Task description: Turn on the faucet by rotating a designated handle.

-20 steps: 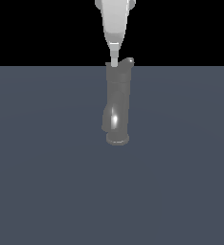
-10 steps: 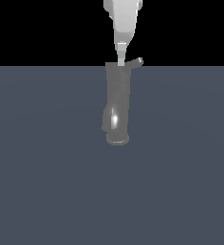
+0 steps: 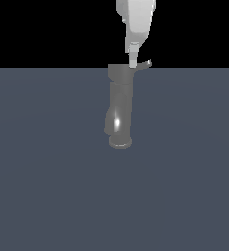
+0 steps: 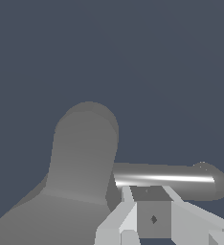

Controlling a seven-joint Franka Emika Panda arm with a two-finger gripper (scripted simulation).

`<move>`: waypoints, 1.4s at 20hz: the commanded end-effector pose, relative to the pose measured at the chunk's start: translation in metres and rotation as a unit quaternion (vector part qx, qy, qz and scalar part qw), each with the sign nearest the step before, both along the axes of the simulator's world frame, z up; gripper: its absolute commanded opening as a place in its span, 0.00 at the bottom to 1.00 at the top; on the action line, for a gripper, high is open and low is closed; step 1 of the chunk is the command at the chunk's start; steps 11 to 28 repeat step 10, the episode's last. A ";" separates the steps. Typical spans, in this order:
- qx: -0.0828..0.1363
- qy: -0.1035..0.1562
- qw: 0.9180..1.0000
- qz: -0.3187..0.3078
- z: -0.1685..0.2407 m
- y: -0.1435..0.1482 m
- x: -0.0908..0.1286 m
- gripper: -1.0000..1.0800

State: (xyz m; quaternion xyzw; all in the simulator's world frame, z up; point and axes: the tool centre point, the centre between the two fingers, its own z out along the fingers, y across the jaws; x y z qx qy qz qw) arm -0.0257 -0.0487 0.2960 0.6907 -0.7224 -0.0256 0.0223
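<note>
Faucet upright on the slate-blue floor, white gripper at its handle.

Going from the exterior view's left to its right: the faucet point(image 3: 120, 105), a glossy grey cylinder, stands upright near the middle of the flat surface point(image 3: 48, 186), its round flared base point(image 3: 120, 143) on the floor and a short stubby spout point(image 3: 108, 125) bulging low on the side toward the exterior view's left. Its wider top cap sits about level with the horizon line. From the cap, the handle point(image 3: 144, 64), 1 thin grey lever with an upturned tip, sticks out toward the exterior view's right. The gripper point(image 3: 133, 62) hangs straight down over the cap's edge where the handle begins. In the wrist view the handle point(image 4: 166, 178) runs to the left of the white fingers point(image 4: 121, 217); I cannot tell whether they are apart, together, or touching it.
</note>
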 end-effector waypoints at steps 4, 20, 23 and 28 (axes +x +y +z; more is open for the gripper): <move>-0.003 -0.032 0.999 -0.027 0.000 -0.040 0.041 0.00; -0.004 -0.034 0.999 -0.037 0.000 -0.057 0.053 0.00; -0.004 -0.034 0.999 -0.037 0.000 -0.057 0.053 0.00; -0.004 -0.034 0.999 -0.037 0.000 -0.057 0.053 0.00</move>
